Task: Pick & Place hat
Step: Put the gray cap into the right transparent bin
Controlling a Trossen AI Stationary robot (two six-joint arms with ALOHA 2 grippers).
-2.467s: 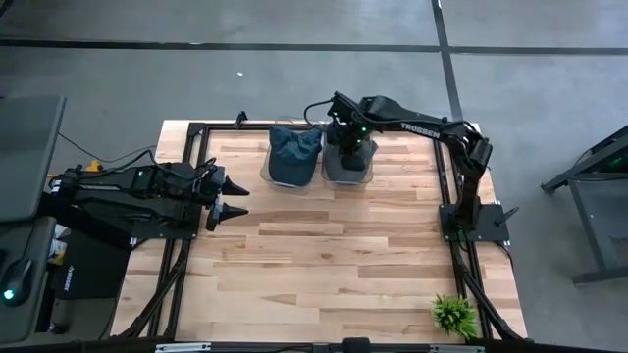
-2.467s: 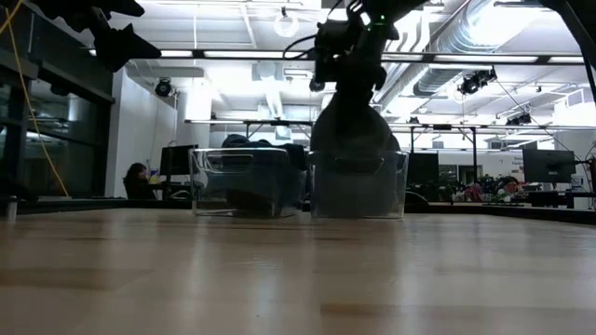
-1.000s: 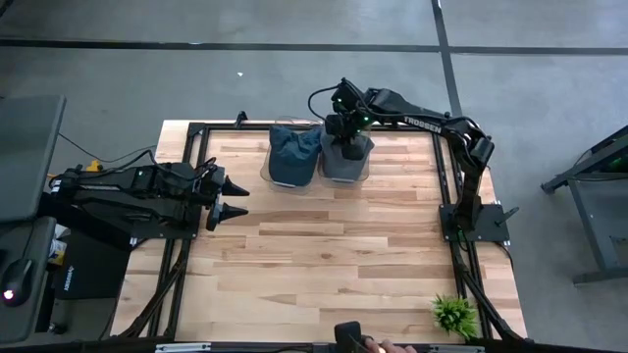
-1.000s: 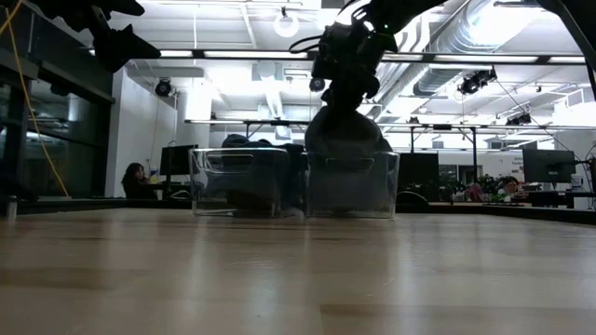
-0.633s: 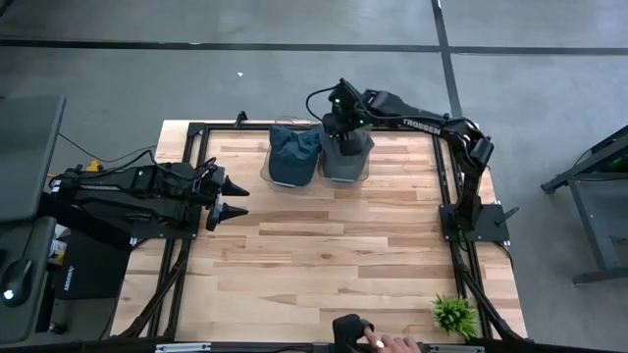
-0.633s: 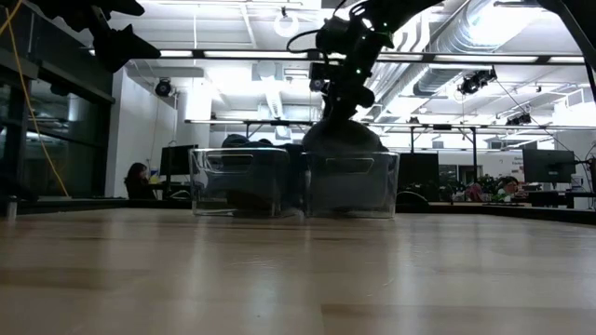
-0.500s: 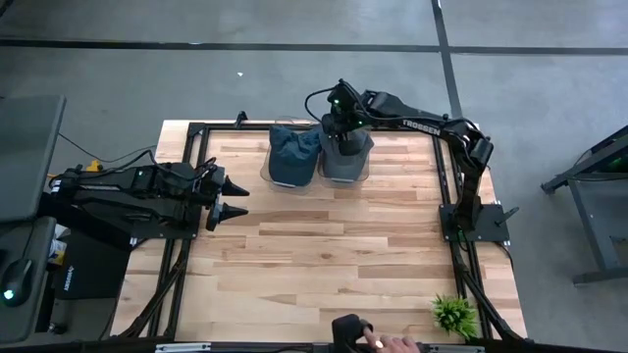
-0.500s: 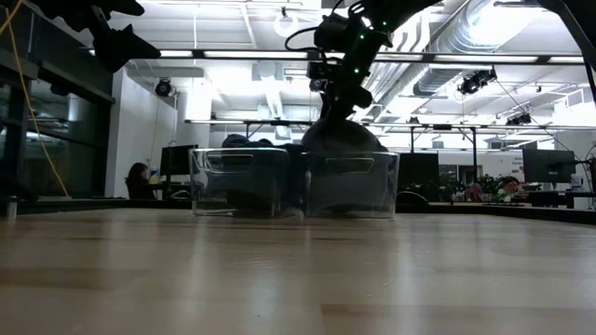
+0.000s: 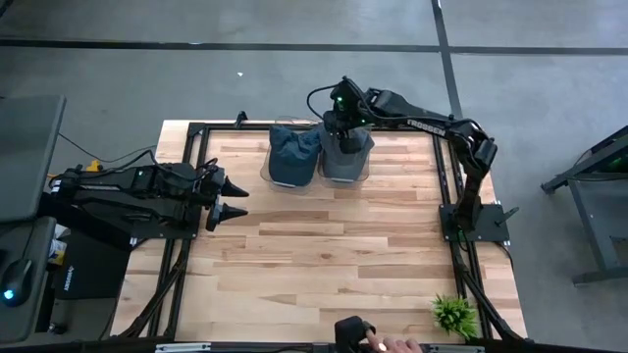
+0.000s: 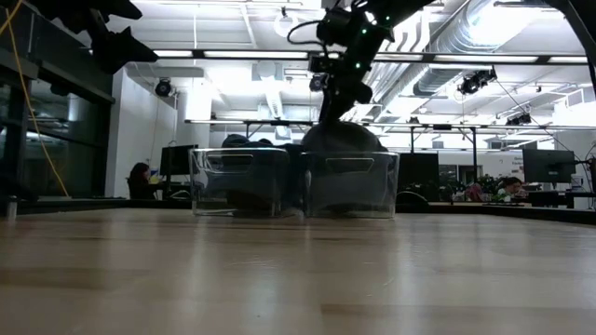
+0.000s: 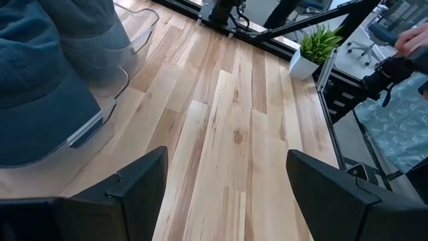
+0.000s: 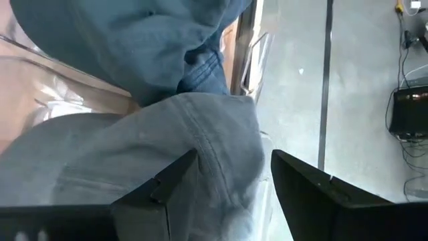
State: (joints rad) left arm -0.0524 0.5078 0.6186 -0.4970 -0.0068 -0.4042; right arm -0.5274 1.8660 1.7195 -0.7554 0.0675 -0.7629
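Observation:
A grey hat (image 9: 348, 157) lies heaped in the right one of two clear bins (image 10: 352, 184) at the table's far edge. A blue hat (image 9: 292, 155) fills the left bin (image 10: 247, 181). My right gripper (image 12: 234, 157) hangs open just above the grey hat's top (image 10: 343, 135), one finger on either side of a ridge of its cloth. My left gripper (image 9: 240, 199) waits open above the table's left side, with nothing between its fingers (image 11: 134, 187). My right gripper points down over the top ridge of the grey hat (image 12: 200, 144), which rests in the bin. I cannot tell whether its open fingers touch the cloth.
Bare wooden tabletop (image 9: 334, 245) spreads between the bins and the near edge. A small green plant (image 9: 453, 314) stands at the near right corner. A person's hand (image 9: 385, 344) with a dark object shows at the near edge. Black frame rails (image 9: 446, 196) run along both sides.
My right gripper has opened and let go of the grey hat, then risen a little above it. The hat's top, which was drawn up in a peak to the fingers, has sunk into a rounded heap in the right bin.

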